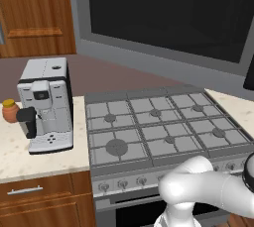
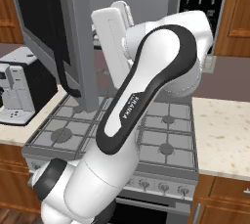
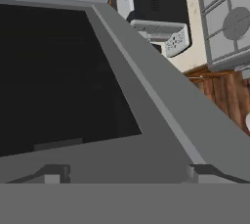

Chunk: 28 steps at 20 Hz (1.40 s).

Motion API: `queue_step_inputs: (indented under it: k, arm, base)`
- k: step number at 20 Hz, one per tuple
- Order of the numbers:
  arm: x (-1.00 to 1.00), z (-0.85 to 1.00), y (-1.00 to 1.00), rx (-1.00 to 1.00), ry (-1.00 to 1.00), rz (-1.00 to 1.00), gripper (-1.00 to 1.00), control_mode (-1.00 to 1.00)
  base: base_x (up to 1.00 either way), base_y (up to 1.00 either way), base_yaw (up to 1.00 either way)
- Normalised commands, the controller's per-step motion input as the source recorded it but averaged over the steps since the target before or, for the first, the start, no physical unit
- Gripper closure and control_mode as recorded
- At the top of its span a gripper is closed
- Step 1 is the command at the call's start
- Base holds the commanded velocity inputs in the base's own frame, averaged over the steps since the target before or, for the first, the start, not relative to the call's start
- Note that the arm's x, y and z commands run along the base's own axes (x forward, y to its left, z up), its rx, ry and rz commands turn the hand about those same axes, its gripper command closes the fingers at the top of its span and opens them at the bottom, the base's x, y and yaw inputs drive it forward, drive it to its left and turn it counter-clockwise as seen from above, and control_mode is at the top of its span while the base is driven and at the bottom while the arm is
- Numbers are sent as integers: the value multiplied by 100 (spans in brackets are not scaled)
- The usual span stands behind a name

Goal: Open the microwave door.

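Microwave door (image 2: 49,32) swung out wide over the stove (image 2: 166,135), handle (image 2: 61,56) on its outer face. Gripper (image 3: 127,174) sits right against the door's inner frame; grip state can't be told.

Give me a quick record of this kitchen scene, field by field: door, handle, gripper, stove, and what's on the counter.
microwave door: swung out over the stove, grey frame with dark glass
handle: long curved black bar on the door's outer face
gripper: close against the door's grey frame; open or shut cannot be told
stove: gas burners, nothing on them
coffee machine: on the counter left of the stove
jar: small, brown, left of the coffee machine
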Motion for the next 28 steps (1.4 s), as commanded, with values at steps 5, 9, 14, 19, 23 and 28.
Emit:
queue_step_inputs:
  k: [5,9,14,19,23,28]
  arm:
    - [-70,40,100,-8,-11,7,-100,-100]
    - [-61,29,100,-8,-14,1,-100,-100]
    - [-33,-15,100,-14,-7,-1,-100,-100]
    - [7,-60,100,-16,0,-8,-100,-100]
    - [36,-86,100,-10,0,-7,-100,-100]
    - [64,-96,100,0,0,-7,-100,-100]
  base:
    - [0,0,0]
    - [0,0,0]
    - [0,0,0]
    - [0,0,0]
    - [0,0,0]
    - [0,0,0]
